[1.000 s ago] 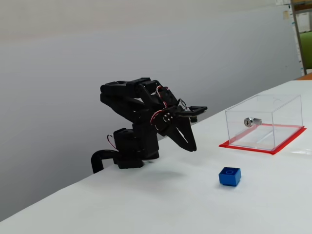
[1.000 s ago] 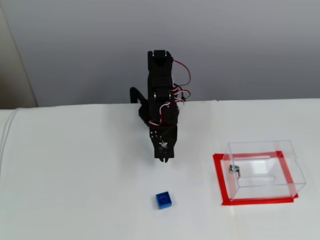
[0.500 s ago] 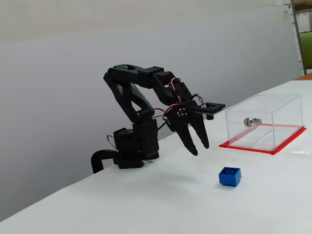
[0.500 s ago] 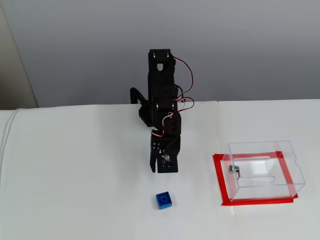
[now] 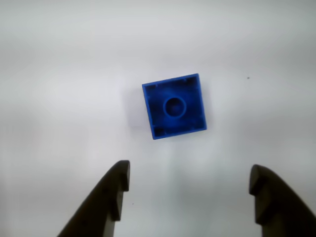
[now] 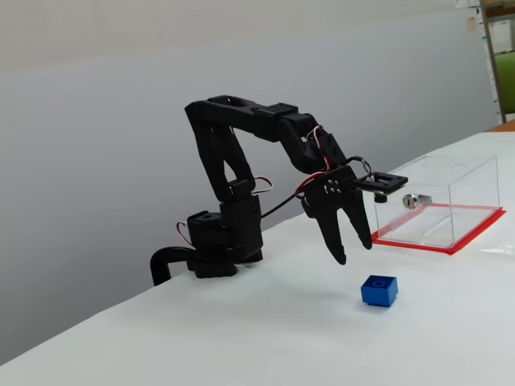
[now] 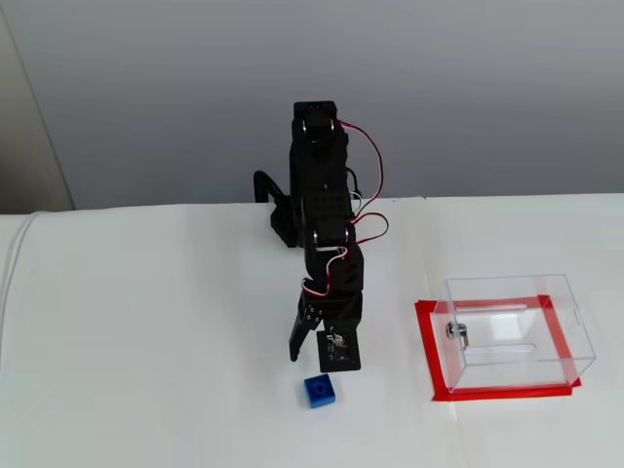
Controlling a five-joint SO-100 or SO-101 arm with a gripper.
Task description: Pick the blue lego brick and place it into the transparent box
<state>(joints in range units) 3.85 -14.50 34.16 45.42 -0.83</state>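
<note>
Blue lego brick (image 5: 174, 105) on table, claw (image 5: 190, 178) spread above

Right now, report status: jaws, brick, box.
Gripper open, jaws spread, above the table, empty. Blue lego brick on the table just ahead of the jaws, untouched. Transparent box off to the side, nothing between.

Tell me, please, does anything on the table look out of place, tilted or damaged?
Nothing stands out. The blue lego brick sits flat on the white table, slightly rotated relative to the open gripper above it. The transparent box stands upright on its red base, apparently undamaged.
</note>
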